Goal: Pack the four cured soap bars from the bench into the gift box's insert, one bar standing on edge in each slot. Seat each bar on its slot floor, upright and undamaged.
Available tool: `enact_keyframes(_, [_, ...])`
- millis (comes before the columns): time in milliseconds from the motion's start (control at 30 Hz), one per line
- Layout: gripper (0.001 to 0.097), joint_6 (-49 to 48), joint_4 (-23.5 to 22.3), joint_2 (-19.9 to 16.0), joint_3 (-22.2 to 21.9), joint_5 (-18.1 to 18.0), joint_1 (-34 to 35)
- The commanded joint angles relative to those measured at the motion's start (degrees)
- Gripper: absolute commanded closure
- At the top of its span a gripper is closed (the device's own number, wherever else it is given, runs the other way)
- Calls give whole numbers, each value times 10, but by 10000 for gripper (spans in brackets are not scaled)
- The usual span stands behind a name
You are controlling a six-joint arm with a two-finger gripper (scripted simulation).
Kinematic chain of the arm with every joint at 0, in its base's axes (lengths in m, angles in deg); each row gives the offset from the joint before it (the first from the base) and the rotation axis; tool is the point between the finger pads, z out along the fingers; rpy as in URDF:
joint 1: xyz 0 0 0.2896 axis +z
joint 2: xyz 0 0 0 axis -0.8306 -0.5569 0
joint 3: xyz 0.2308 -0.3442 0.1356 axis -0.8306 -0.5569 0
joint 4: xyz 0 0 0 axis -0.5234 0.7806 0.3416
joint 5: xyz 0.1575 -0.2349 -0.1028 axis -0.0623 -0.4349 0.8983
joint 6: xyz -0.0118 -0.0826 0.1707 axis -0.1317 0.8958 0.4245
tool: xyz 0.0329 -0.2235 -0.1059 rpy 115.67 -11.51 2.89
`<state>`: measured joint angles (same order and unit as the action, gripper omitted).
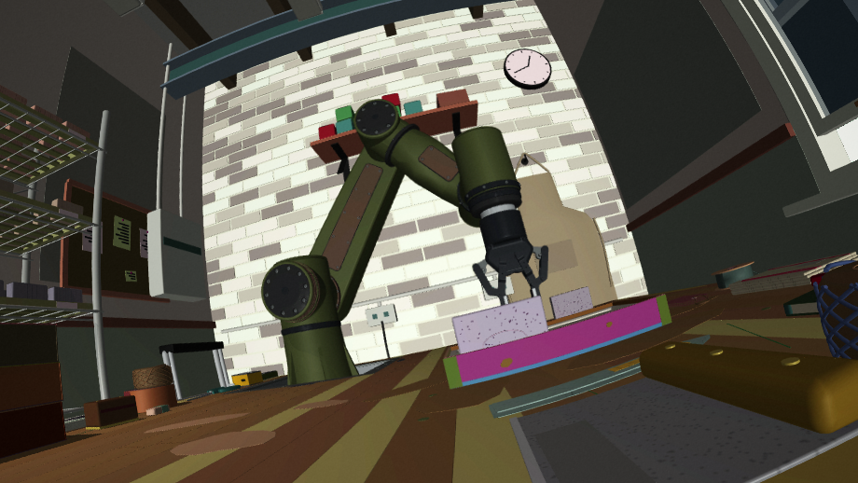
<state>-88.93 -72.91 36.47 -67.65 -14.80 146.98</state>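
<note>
On the bench right of the arm's base lies a magenta gift box with green ends, seen low from the side. Two pale lilac speckled soap bars stand up out of it: a large near one and a smaller-looking one behind it to the right. My gripper hangs straight down behind the near bar, its fingertips hidden by the bar's top edge. It is open and holds nothing. The inside of the box and its slots are hidden by the box wall.
A dark blue mesh basket stands at the right edge, with books and a tape roll behind it. A long brown handle with brass rivets lies on a grey mat in front. Twine and small boxes sit far left.
</note>
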Motion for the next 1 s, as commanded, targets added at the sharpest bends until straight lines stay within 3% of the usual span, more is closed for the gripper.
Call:
enact_keyframes(0, [481, 0, 0, 1, 0, 0, 0])
enact_keyframes(400, [481, 0, 0, 0, 0, 1, 0])
enact_keyframes(967, [821, 0, 0, -1, 0, 1, 0])
